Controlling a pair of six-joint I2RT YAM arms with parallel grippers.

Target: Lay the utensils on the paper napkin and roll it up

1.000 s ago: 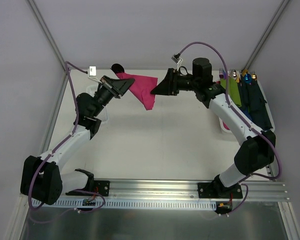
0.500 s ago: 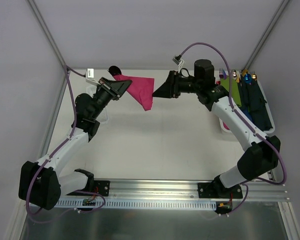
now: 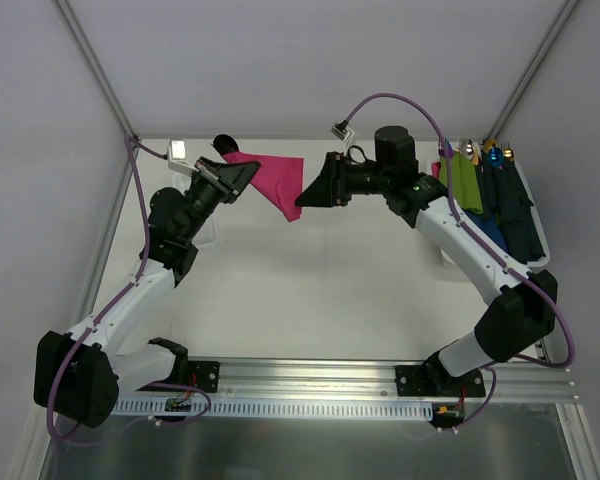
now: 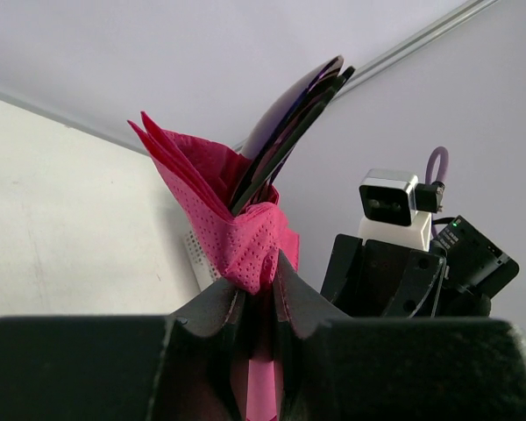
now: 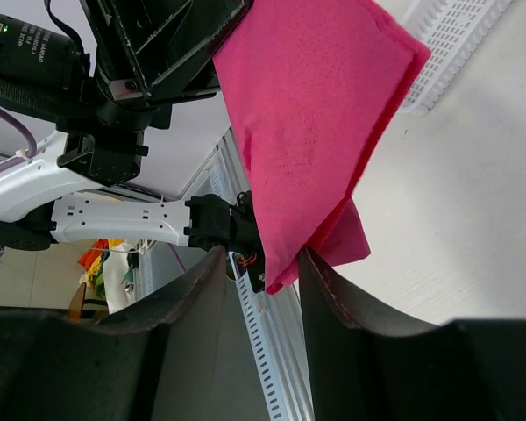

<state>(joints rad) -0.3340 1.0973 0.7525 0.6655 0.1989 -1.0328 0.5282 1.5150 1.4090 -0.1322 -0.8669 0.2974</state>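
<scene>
My left gripper (image 3: 244, 173) is shut on the magenta paper napkin (image 3: 281, 184) and holds it in the air over the back of the table. In the left wrist view the napkin (image 4: 245, 241) bunches out of the closed left gripper (image 4: 259, 274). The dark utensils (image 4: 294, 123), a glossy spoon bowl with a second dark piece beside it, stick up out of its folds. A dark utensil end (image 3: 223, 143) shows behind the left gripper. My right gripper (image 3: 302, 198) is open, its jaws on either side of the napkin's hanging corner (image 5: 285, 263), which lies against the right finger (image 5: 333, 298).
Green, blue and navy rolled bundles (image 3: 490, 190) with utensil tips lie in a tray at the back right. A white mesh basket (image 3: 208, 232) sits under the left arm, and it also shows as the white basket (image 5: 456, 39) in the right wrist view. A slotted rail (image 3: 310, 405) runs along the near edge.
My right gripper moved left to the napkin's free corner and its jaws narrowed. My left gripper shifted slightly left and toward the front, still holding the napkin.
</scene>
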